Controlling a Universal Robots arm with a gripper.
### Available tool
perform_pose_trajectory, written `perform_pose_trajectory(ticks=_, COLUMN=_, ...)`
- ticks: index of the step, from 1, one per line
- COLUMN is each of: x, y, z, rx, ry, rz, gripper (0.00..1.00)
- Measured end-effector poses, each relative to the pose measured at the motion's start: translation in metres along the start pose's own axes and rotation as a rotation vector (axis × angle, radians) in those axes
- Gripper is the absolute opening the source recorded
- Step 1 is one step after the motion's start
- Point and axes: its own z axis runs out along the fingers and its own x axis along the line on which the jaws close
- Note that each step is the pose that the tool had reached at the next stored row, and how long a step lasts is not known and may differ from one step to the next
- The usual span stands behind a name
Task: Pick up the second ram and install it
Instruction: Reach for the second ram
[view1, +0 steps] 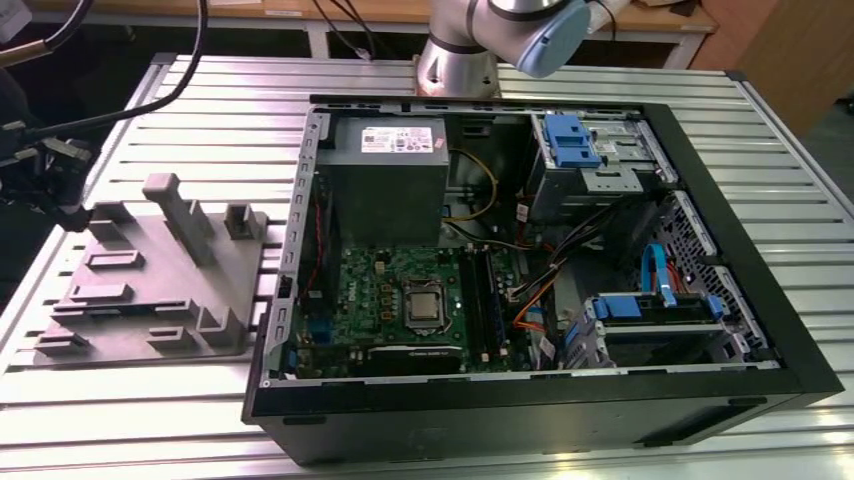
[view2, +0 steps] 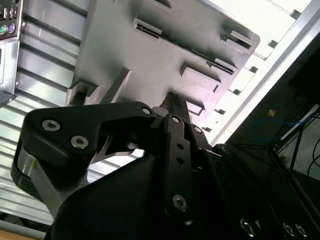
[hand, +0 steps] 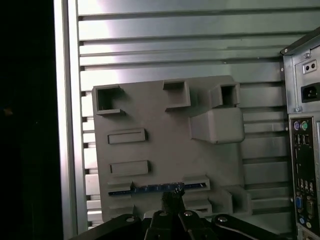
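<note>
the counter (view1: 134, 420) is a slatted aluminium top with long parallel grooves. toward the exterior view's left, a grey moulded fixture tray (view1: 147, 290) lies flat on it. just beside the tray sits an open black computer case (view1: 534, 410). the robot arm's base (view1: 457, 65) stands at the far side.

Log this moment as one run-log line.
gripper | empty, above tray's far left corner | ram in grey fixture tray slot | not yet installed
</note>
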Motion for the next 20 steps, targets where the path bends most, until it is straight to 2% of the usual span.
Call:
perform_pose_trajectory(ticks=9, x=0.0011, y=-0.0105, z=0.0158, rx=0.0000, ry=0.0003, rz=0.000, gripper=0.07)
perform_pose_trajectory(ticks=20, x=0.0066, y=-0.0121, z=0.0302, rx=0.0005, ry=0.0005, rz=0.000, gripper=0.07)
